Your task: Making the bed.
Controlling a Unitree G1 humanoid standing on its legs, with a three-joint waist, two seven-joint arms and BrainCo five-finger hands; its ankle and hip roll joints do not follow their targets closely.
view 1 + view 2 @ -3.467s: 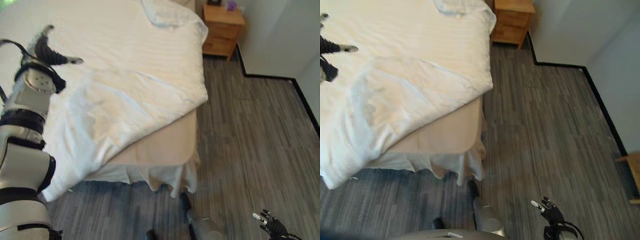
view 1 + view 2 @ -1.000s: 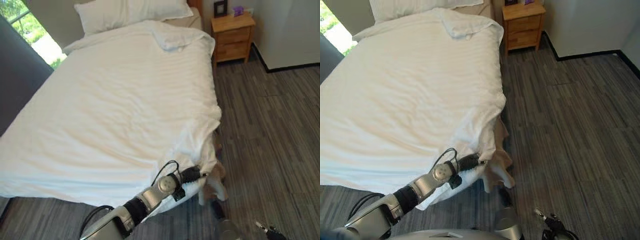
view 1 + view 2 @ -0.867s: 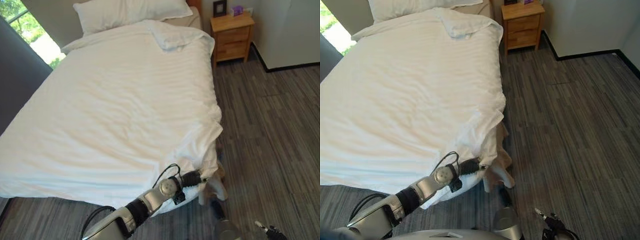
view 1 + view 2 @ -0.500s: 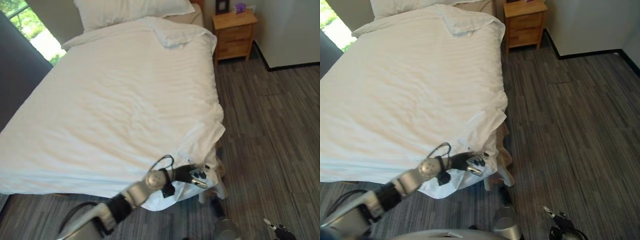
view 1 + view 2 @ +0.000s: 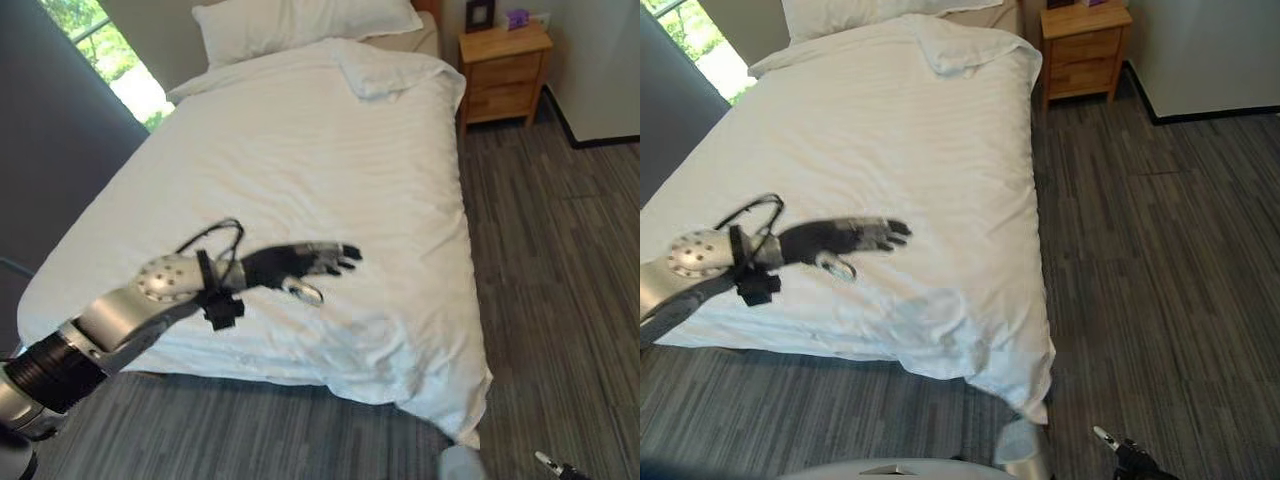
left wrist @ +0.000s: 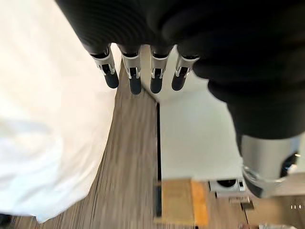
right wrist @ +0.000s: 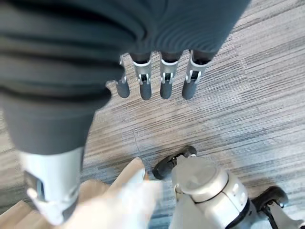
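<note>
I've got the left robot hand (image 5: 300,262) out over the near part of the bed (image 5: 90,235), above the white duvet (image 5: 320,150), fingers (image 5: 345,255) straight and released, holding nothing. The palm hangs well above the cloth. In the left wrist view the fingers (image 6: 135,78) point out past the duvet's edge (image 6: 57,157) toward the grey floor (image 6: 133,157).

Duvet lies spread flat over most of the bed, w/ a few soft creases near the foot end. Its near right corner (image 5: 1025,385) droops over the bed's edge toward the floor. At the head end a fold of duvet (image 5: 395,72) is turned back near the right side, just below the pillows (image 5: 300,22).

Wooden nightstand (image 5: 505,70) stands beside the head of the bed on the right, by the wall.

Right robot hand (image 7: 157,76) hangs low over the floor (image 7: 228,95), well apart from the bed; its fingers are straight and relaxed, nothing in them. I see it at the bottom right corner of the right eye view too (image 5: 1125,450).
</note>
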